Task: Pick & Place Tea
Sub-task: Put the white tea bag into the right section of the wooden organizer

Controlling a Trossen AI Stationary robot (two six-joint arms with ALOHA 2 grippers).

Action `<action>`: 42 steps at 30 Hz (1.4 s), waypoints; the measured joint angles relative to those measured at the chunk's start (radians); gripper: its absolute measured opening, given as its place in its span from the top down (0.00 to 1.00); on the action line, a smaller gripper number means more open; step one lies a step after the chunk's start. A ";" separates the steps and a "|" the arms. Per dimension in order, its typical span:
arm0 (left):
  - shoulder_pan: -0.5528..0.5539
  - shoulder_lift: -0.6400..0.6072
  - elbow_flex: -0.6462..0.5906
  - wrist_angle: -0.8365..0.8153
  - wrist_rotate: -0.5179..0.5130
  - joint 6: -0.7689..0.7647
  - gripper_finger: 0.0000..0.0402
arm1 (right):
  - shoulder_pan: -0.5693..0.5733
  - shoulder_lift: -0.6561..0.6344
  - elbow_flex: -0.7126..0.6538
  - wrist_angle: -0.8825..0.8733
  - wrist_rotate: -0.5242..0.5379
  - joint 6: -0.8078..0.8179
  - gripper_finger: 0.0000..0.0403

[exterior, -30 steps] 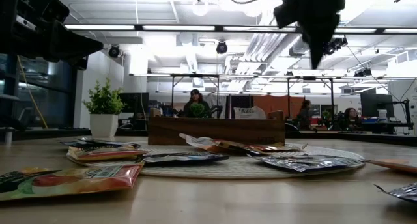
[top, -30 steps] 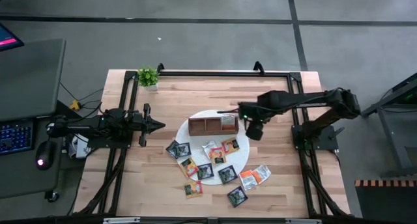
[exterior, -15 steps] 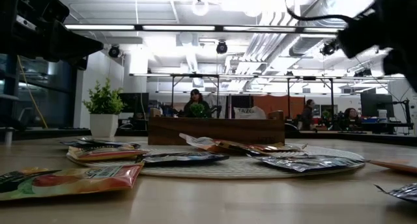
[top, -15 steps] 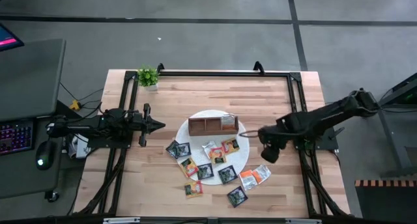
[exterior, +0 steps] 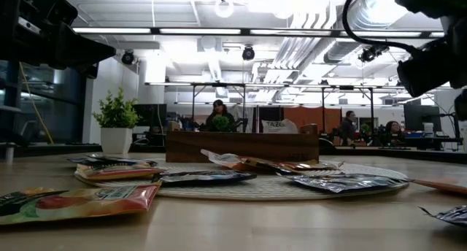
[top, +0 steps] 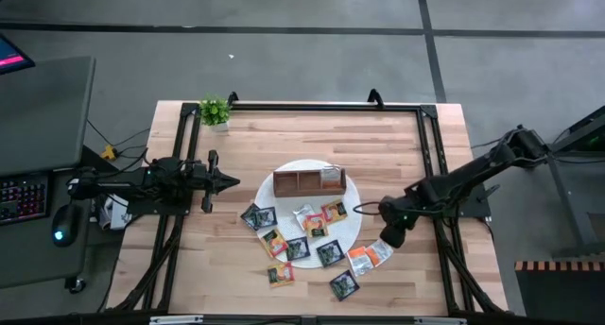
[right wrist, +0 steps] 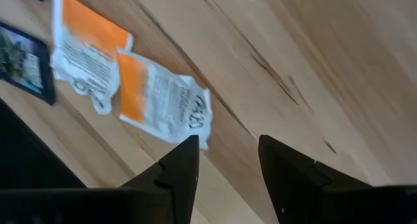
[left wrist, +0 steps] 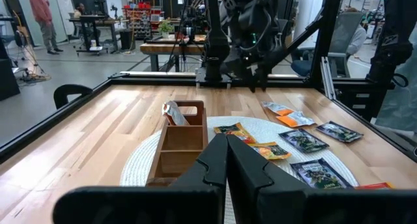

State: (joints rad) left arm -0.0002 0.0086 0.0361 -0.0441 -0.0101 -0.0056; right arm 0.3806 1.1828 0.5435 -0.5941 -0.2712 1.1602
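Note:
Several tea sachets (top: pixel 301 232), dark, orange-yellow and white with orange, lie flat on a round white mat (top: pixel 352 223) and on the wood beside it. One sachet (left wrist: pixel 174 112) stands in an end compartment of the brown wooden box (top: pixel 309 180). My right gripper (right wrist: pixel 227 146) hangs open, pointing steeply down, above bare wood just beside two white-and-orange sachets (right wrist: pixel 163 101) off the mat's right near side (top: pixel 370 256). It touches nothing. My left gripper (top: pixel 232 181) waits shut and level at the mat's left.
A small potted plant (top: pixel 215 111) stands at the far left corner. A black frame (top: pixel 430 155) runs along the table's edges. A dark sachet (top: pixel 344 285) lies near the front edge. Bare wood stretches right of the mat and along the far side.
My right gripper has swung from over the box's right end toward the table's right and near edges. It has sunk lower, tipped further down and rolled. It now hangs by the two white-and-orange sachets. The sachets and the box have not moved.

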 joint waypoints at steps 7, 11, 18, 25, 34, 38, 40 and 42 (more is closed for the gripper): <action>0.000 0.000 0.000 0.000 0.001 0.000 1.00 | 0.003 0.002 -0.046 0.062 0.037 0.012 0.59; 0.000 0.000 0.000 0.000 0.001 0.000 1.00 | 0.002 0.002 -0.063 0.106 0.036 0.016 0.57; 0.000 0.000 0.000 0.000 0.001 0.000 1.00 | 0.012 0.033 -0.085 0.174 0.033 0.022 0.57; 0.000 0.000 0.000 0.000 0.001 0.000 1.00 | 0.027 0.096 -0.084 0.249 0.023 0.022 0.57; 0.000 0.000 0.000 0.000 0.001 0.000 1.00 | 0.028 0.127 -0.084 0.336 0.010 0.022 0.57; 0.000 0.000 0.000 0.000 0.001 0.000 1.00 | 0.028 0.128 -0.084 0.340 0.007 0.022 0.58; 0.000 0.000 0.000 0.000 0.001 0.000 1.00 | 0.028 0.128 -0.084 0.338 0.007 0.022 0.59; 0.000 0.000 0.000 0.000 0.001 0.000 1.00 | 0.028 0.128 -0.084 0.338 0.007 0.022 0.62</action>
State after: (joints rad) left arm -0.0002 0.0086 0.0364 -0.0444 -0.0086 -0.0055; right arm 0.4088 1.3106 0.4599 -0.2561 -0.2638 1.1824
